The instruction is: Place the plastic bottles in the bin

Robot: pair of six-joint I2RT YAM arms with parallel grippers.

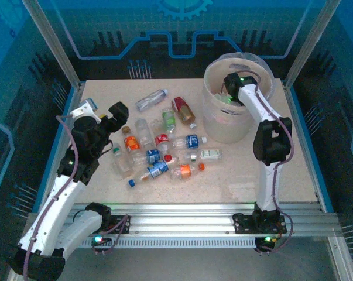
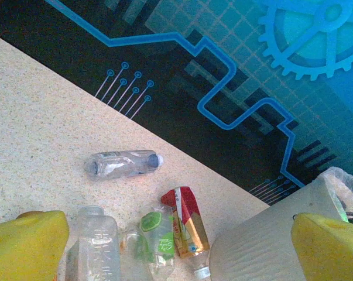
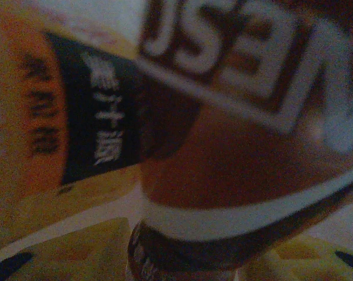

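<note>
**ITEM:** small plastic bottles (image 1: 158,149), mostly clear, w/ red/blue/green/orange labels. Approx. a dozen lie loose on the speckled beige table (image 1: 281,170), clustered at centre between the arms and just left of the bin. Axes mixed.

**DEST:** large round translucent whitish bin w/ thin bag liner (image 1: 223,129), far right of table. Close to the right wrist cam are a brown-labelled bottle (image 3: 240,146) and an orange-labelled bottle (image 3: 36,117), side by side, both blurred.

**R gripper** (image 1: 230,86): down inside the bin mouth. Its yellow pads (image 3: 76,257) flank the brown-labelled bottle's lower end. Pinching or let go, can't tell.

**L gripper** (image 1: 103,111): over the table's left side, jaws spread wide, nothing between them.

**KEY RELATION:** the L arm is nearer the loose pile.
- **Clear ribbed bottle** (image 2: 97,246): just beside one L pad (image 2: 24,246), long axis across the closing line. Prob. the easiest pick.
- **Clear blue-capped bottle** (image 2: 122,164): farther ahead, axis along the closing line. Wrist turn likely needed.
- **Red-and-gold-labelled bottle** (image 2: 185,222): lies toward the bin, tilted.
</note>
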